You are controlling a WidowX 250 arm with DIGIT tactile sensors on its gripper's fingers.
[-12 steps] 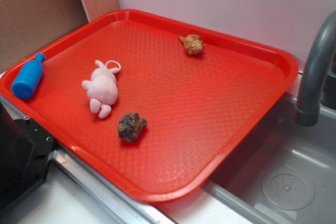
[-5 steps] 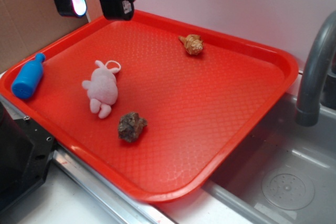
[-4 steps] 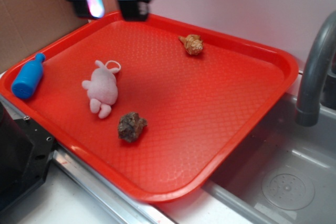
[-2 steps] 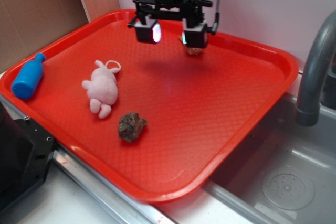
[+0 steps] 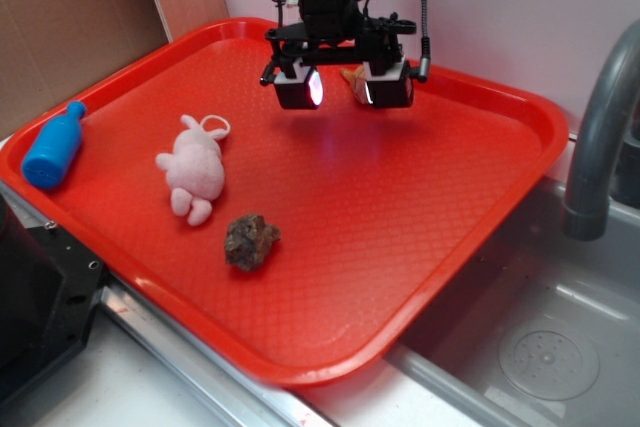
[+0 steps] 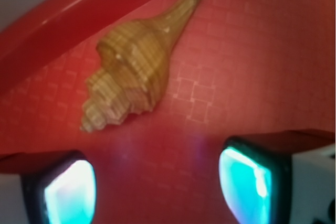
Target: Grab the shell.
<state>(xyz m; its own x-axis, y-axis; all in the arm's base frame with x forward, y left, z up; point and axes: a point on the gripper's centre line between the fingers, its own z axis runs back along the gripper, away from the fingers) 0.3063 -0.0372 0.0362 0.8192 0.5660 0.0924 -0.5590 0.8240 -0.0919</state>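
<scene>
The shell [image 6: 131,59] is a tan, ribbed spiral with a long pointed tip, lying on the red tray [image 6: 273,61] close to its far rim. In the exterior view only a sliver of the shell [image 5: 351,75] shows between the two fingers. My gripper [image 5: 344,89] hovers above the tray just in front of the shell, open, with nothing between its glowing pads [image 6: 69,192]. In the wrist view the gripper [image 6: 157,192] sits below the shell, its fingers wide apart.
A pink plush [image 5: 195,167] and a dark lumpy rock [image 5: 250,240] lie on the tray's left half. A blue bottle [image 5: 52,147] rests on the left rim. A grey faucet [image 5: 600,137] and sink [image 5: 540,347] stand at the right; brown cardboard [image 5: 70,17] rises behind.
The gripper came in from the upper left, crossed the tray's back edge and dropped lower to sit right at the shell. The shell, plush, rock and bottle have not moved.
</scene>
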